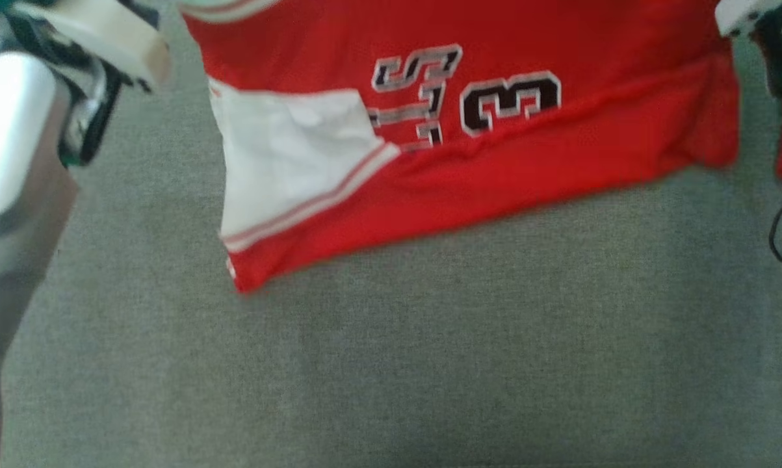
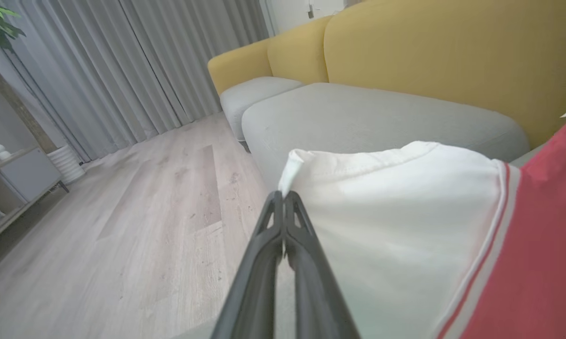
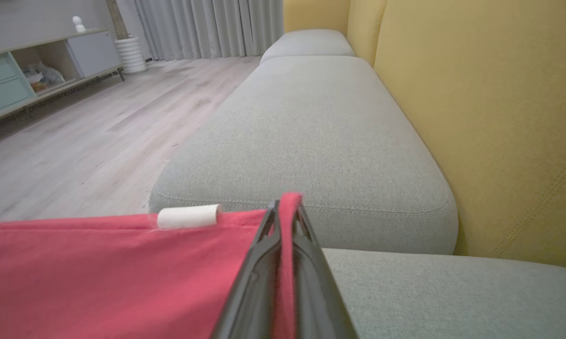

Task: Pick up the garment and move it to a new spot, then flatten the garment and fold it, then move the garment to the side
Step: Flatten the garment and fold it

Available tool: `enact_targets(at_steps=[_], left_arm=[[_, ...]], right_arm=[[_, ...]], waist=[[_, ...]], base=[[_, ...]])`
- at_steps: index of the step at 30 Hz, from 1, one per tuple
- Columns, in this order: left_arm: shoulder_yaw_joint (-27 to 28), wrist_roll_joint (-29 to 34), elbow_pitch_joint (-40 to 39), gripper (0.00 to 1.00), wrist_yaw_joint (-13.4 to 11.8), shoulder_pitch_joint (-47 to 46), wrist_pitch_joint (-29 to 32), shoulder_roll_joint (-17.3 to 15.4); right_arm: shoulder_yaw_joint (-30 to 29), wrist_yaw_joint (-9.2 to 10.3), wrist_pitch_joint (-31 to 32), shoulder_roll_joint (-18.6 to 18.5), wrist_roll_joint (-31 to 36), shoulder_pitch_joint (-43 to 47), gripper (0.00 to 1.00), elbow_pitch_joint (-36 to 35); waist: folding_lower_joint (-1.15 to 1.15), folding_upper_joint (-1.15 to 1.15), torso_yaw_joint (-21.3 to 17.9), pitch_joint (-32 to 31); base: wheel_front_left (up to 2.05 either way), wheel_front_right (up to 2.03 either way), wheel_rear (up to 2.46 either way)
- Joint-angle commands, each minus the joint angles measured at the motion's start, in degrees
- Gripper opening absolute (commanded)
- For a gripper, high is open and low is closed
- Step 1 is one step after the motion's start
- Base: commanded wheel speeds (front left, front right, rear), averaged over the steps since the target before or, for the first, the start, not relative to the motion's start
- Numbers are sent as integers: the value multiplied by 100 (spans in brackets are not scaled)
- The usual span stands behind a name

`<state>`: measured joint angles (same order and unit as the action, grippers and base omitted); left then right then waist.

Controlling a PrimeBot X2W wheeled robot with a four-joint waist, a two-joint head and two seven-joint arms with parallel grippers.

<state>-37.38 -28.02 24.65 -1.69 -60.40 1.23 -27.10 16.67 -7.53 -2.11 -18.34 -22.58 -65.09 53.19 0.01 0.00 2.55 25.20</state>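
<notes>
Two closed grips on your jersey (image 1: pixel 560 162): left tool (image 2: pixel 283 194) pinches white panel (image 2: pixel 381 212) corner, right tool (image 3: pixel 287 205) red edge; head view adds black numerals (image 1: pixel 511 101).

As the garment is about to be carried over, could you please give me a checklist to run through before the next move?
1. Left gripper shut on the white corner of the garment: ok.
2. Right gripper shut on its red edge: ok.
3. Fabric hanging flat between the two: not ok, the red lower part folds over part of the printed number.
4. Lower hem off the cushion: cannot tell, the head view is blurred.
5. Black cable apart from the garment: ok.
</notes>
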Motion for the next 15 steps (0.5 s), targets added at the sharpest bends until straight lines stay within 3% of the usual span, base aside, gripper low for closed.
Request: enact_targets(at_steps=[1, 9, 15], left_arm=[[248, 64, 4, 0, 18, -399, -109, -265], [169, 122, 1273, 0, 320, -1025, -776, 162], [-64, 154, 1765, 0, 570, -948, -1022, 324]], right_arm=[[43, 4, -91, 60, -55, -199, 0, -104], [211, 4, -456, 225, -307, -535, 0, 350], [533, 4, -493, 109, -649, -319, 0, 512]], waist=[[-1, 0, -14, 33], [-1, 0, 33, 103], [-1, 0, 119, -24]], base=[[0, 0, 0], [0, 0, 0], [0, 0, 0]])
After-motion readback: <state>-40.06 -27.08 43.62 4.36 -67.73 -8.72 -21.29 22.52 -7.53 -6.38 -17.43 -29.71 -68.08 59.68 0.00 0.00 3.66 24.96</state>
